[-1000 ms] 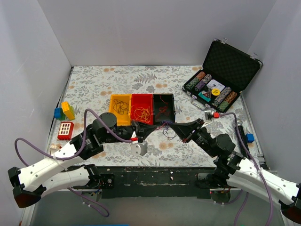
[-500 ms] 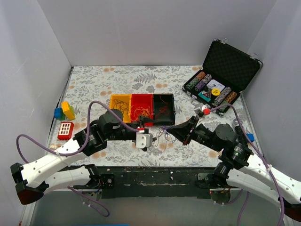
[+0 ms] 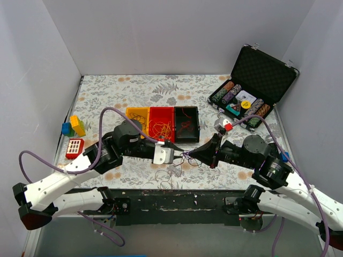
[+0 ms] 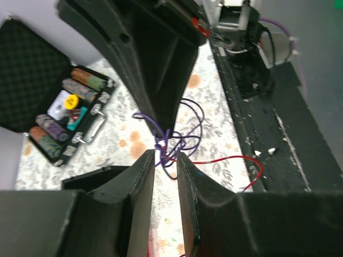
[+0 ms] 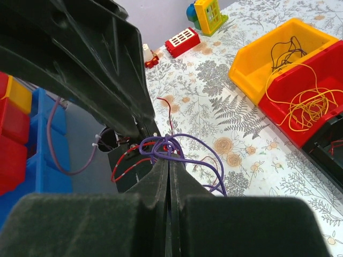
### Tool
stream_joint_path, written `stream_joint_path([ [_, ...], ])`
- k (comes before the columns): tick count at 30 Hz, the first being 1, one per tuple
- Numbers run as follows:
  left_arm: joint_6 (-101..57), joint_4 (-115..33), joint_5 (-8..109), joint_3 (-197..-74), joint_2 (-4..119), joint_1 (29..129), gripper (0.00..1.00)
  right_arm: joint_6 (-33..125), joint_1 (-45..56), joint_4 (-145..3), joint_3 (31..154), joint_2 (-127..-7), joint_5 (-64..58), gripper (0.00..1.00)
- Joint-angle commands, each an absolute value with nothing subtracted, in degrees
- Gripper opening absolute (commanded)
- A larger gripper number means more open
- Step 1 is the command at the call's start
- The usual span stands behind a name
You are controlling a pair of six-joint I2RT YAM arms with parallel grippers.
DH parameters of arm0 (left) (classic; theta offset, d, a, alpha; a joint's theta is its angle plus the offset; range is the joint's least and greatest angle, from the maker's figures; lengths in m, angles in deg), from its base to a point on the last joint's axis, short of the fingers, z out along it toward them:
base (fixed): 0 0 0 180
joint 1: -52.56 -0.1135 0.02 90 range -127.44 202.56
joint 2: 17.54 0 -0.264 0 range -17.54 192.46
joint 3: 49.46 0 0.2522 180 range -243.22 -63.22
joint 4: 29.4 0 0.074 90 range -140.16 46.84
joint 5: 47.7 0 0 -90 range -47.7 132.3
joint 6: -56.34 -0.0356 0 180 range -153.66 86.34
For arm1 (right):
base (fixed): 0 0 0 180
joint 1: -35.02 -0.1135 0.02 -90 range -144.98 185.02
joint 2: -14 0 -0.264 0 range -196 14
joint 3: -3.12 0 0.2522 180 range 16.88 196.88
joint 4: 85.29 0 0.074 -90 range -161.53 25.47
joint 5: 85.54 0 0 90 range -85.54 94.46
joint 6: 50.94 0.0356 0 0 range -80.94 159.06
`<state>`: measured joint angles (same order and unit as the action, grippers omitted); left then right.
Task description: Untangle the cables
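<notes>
1. Where the black base plate (image 3: 171, 206) lines the near edge, the floral counter (image 3: 107, 101) starts just beyond it.
2. Loose strands (image 3: 163, 174): thin dark scribble hanging from the held tangle above the counter, betw. base plate and the two hands.
3. Right hand (image 5: 169, 166): clenched, jaws pressed flat together w/ no gap, grasping the purple-and-red tangle (image 5: 163, 150) at its very tip. Purple loops bunch right at the pinch. One red strand curls off toward the near edge.
4. Left hand (image 4: 165, 160): tip to tip w/ right hand, facing it. Jaws narrowly parted, a slit showing betw. them. Purple knot sits at the mouth of the slit, one strand running into it. Not clamped on it, as far as the left wrist view shows.
5. Tangle pos.: betw. the two hands, approx mid-counter, just on the near side of the bins, loops hanging below the tips.
6. Behind the hands, 3 bins side by side in a row:
   - yellow bin (image 3: 127, 120), on the L, w/ dark cables (image 3: 138, 122)
   - red bin (image 3: 161, 109), in the middle, w/ yellow cables (image 3: 161, 128)
   - black bin (image 3: 197, 126), on the R, w/ red cables (image 3: 186, 122)
7. L side: red toy block (image 3: 75, 148), w/ blue & yellow blocks (image 3: 74, 127) just behind it.
8. Far R: chip case (image 3: 262, 75), lid open & tilted back, rows of chips (image 3: 236, 96) in the tray.
</notes>
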<state>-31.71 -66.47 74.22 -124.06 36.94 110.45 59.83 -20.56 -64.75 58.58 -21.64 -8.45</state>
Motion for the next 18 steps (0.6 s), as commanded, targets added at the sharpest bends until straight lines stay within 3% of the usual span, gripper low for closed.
stream_joint_path([
  [1,-31.3,-71.2,79.5,-126.8,38.9,110.7,0.25,58.6,-20.8,-65.5,61.4,-22.2,-10.5,0.01],
  [8,-32.1,-69.0,77.0,-126.9,41.1,110.7,0.28,58.0,-20.8,-65.7,62.0,-23.1,-11.4,0.01],
  [11,-32.4,-69.1,77.2,-126.6,41.0,110.7,0.19,57.7,-20.8,-65.5,61.9,-22.7,-11.0,0.01],
  [14,-32.6,-69.2,77.0,-126.3,41.0,110.7,0.01,57.4,-20.8,-65.0,61.8,-22.3,-10.2,0.01],
  [18,-32.5,-68.5,76.1,-126.2,40.8,110.7,0.0,57.4,-20.8,-64.3,61.3,-21.5,-9.9,0.01],
])
